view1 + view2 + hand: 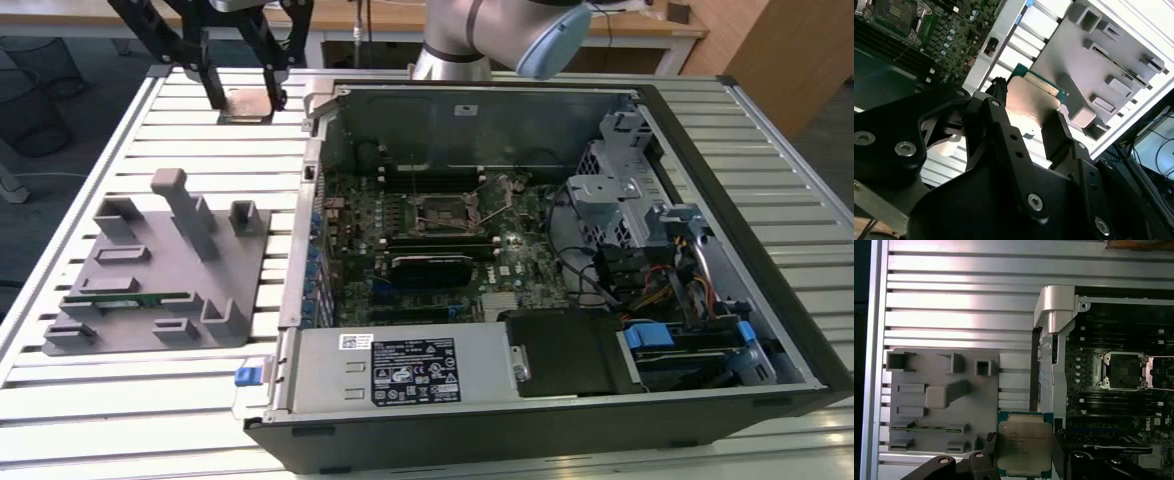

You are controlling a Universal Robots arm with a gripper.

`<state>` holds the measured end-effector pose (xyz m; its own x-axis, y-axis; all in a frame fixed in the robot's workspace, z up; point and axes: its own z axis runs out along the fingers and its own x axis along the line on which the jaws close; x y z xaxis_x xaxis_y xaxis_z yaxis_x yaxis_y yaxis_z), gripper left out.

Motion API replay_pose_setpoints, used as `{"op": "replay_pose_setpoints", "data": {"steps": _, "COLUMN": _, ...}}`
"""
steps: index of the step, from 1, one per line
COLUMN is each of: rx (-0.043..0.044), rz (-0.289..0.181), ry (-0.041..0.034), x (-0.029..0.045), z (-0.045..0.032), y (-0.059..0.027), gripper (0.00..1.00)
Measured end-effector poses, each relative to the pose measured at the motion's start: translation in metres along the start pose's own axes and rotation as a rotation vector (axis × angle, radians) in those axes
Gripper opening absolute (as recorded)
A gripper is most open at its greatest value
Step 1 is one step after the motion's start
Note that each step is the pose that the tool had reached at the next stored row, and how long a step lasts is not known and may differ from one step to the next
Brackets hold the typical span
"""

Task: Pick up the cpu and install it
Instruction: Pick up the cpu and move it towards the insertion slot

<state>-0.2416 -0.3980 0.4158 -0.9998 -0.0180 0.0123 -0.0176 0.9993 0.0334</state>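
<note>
My gripper is shut on the cpu, a small flat square chip with a silvery top, held in the air at the exterior view's upper left, to the left of the open computer case. In the first wrist view the cpu sits flat between two black fingers, with the gripper around it. The second wrist view shows the cpu from below in the gripper. The open socket lies on the motherboard inside the case, apart from the chip.
A grey fixture tray with upright blocks lies on the slatted table, left of the case, holding a green memory stick. The case's metal wall stands between tray and motherboard. Drive cages and cables fill the case's right.
</note>
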Motion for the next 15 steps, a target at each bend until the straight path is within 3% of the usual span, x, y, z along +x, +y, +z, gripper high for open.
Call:
{"op": "replay_pose_setpoints", "data": {"steps": 6, "rx": 0.0000, "rz": 0.000, "ry": 0.0002, "x": -0.0063, "z": -0.0001, "y": -0.0001, "gripper": 0.53}}
{"op": "replay_pose_setpoints", "data": {"steps": 15, "rx": 0.0001, "rz": 0.000, "ry": 0.0001, "x": -0.0092, "z": -0.0001, "y": -0.0002, "gripper": 0.53}}
